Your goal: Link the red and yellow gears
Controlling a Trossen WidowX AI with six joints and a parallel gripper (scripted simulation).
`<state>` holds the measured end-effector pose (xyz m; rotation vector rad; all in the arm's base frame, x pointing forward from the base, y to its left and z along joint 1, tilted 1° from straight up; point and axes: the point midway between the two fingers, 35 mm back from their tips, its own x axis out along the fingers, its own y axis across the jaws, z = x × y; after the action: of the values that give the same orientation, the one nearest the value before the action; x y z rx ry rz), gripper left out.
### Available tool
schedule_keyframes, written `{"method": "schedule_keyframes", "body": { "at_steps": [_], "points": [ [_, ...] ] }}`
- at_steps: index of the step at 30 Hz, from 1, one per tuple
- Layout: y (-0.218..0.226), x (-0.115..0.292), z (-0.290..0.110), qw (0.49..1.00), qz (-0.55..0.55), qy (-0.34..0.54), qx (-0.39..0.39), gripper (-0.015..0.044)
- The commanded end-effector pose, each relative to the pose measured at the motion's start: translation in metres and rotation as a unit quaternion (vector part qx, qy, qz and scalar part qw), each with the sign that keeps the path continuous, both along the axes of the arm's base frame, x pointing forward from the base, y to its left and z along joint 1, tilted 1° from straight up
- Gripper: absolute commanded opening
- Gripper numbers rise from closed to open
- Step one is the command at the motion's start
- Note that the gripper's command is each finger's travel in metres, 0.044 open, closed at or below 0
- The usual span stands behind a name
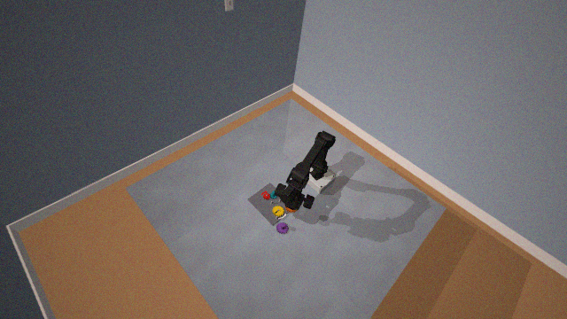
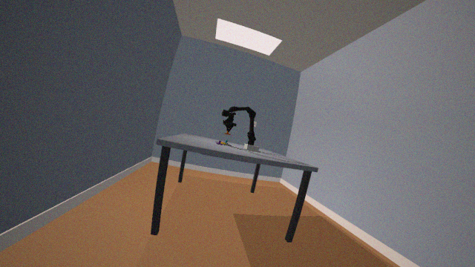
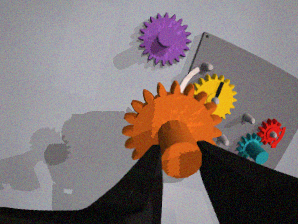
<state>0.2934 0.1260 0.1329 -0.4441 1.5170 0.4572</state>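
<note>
The gripper (image 2: 228, 131) (image 3: 181, 150) is closed on the knob of the orange gear (image 1: 291, 210) (image 2: 227, 133) (image 3: 145, 120), its fingers a little apart, and it holds this gear above the table (image 2: 237, 153). On the grey board (image 1: 258, 200) (image 3: 260, 85) are the red gear (image 1: 266, 195) (image 3: 270, 133), the teal gear (image 1: 273, 195) (image 3: 248, 146) just beside it, and the yellow gear (image 1: 278, 211) (image 3: 227, 97). The purple gear (image 1: 283, 228) (image 3: 172, 32) stands off the board (nearer the yellow one).

the exterior view's gears (image 2: 223, 142) look too small to count.

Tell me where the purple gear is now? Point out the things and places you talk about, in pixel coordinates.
In the wrist view, the purple gear (image 1: 283, 228) (image 3: 165, 39) lies on the table, just off the board (image 1: 259, 201) (image 3: 270, 82), up and left of the yellow gear (image 1: 278, 211) (image 3: 220, 95).
</note>
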Motion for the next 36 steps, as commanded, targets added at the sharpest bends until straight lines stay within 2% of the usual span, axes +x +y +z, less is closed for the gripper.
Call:
{"method": "schedule_keyframes", "body": {
  "at_steps": [1,36],
  "points": [
    [-0.009,0.001,-0.004,1.000,0.001,-0.003,0.001,0.0000],
    [-0.087,-0.004,-0.051,1.000,0.001,-0.003,-0.002,0.0000]
  ]
}}
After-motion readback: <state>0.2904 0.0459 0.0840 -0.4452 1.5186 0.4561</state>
